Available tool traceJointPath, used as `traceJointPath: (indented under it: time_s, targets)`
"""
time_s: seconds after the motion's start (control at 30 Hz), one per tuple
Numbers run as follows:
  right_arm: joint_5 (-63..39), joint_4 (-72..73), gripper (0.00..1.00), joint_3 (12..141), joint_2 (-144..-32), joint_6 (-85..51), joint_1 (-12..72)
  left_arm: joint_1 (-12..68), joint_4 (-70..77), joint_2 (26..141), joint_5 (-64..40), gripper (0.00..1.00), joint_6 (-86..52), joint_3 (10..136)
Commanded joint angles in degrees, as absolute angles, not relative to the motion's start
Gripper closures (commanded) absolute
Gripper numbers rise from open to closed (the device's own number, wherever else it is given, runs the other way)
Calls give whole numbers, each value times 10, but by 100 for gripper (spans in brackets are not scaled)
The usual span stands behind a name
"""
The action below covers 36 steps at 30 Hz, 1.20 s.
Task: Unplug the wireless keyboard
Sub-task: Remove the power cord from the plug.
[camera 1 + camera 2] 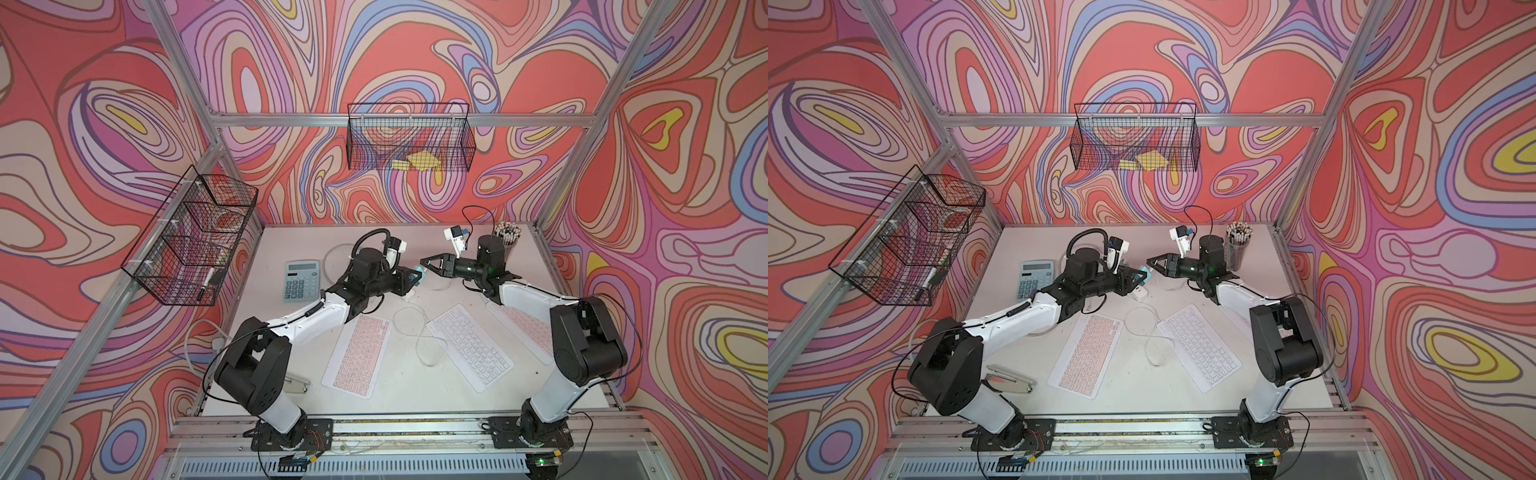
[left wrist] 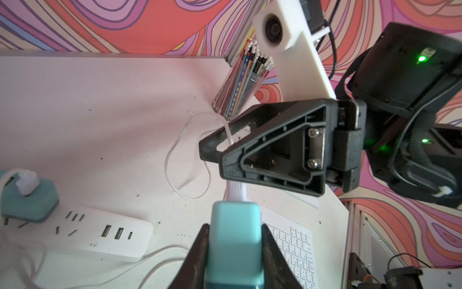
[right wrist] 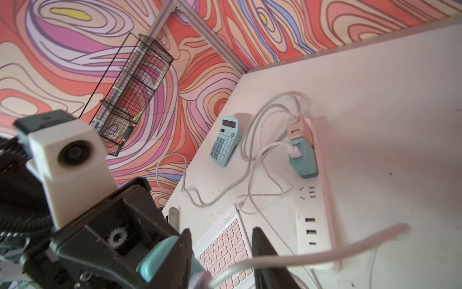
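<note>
Above the far middle of the table (image 1: pixel 390 399), a teal USB adapter (image 2: pixel 235 252) is held clear of the power strip (image 2: pixel 100 232) by the left gripper (image 2: pixel 234 229), whose jaws are clamped on its two sides. A white USB plug (image 2: pixel 236 192) is seated in the adapter's free end, w/ its long axis in line w/ the adapter and aimed straight away from the left gripper, toward the right gripper (image 2: pixel 213 155). That gripper is met nose-to-nose just beyond the plug. Its jaws are parted partway and nothing is gripped, though the thin white cable (image 2: pixel 167 160) is seen passing btwn them. The cable is traced in loops down to the table and prob. on to a corner of the white keyboard (image 1: pixel 469 351), which lies flat nearer the robot's base beside a pink-keyed keyboard (image 1: pixel 357 357); the join itself can't be made out. The plug is thus judged nearest the right arm, the only free one: a small advance toward the adapter, a close on the plug body, then a pull along that axis is called for.
</note>
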<state>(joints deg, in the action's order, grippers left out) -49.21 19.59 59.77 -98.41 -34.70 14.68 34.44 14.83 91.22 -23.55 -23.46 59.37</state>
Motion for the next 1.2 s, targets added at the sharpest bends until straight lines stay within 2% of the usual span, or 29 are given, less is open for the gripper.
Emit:
traceJointPath:
  time_s: [0.0, 0.17, 0.33, 0.6, 1.17]
  targets:
    - [-416, 115, 58, 619, -961, -393, 155, 357, 116, 916, -176, 100, -198, 620]
    - [-403, 89, 58, 617, -957, -420, 173, 378, 101, 928, -130, 100, -181, 640]
    - [-410, 149, 63, 588, -961, -481, 182, 388, 99, 939, -105, 100, -179, 651]
    - [-402, 145, 68, 577, -956, -510, 190, 394, 88, 949, -51, 100, -193, 659]
    - [-413, 198, 83, 570, -987, -544, 190, 394, 104, 956, -85, 100, -199, 658]
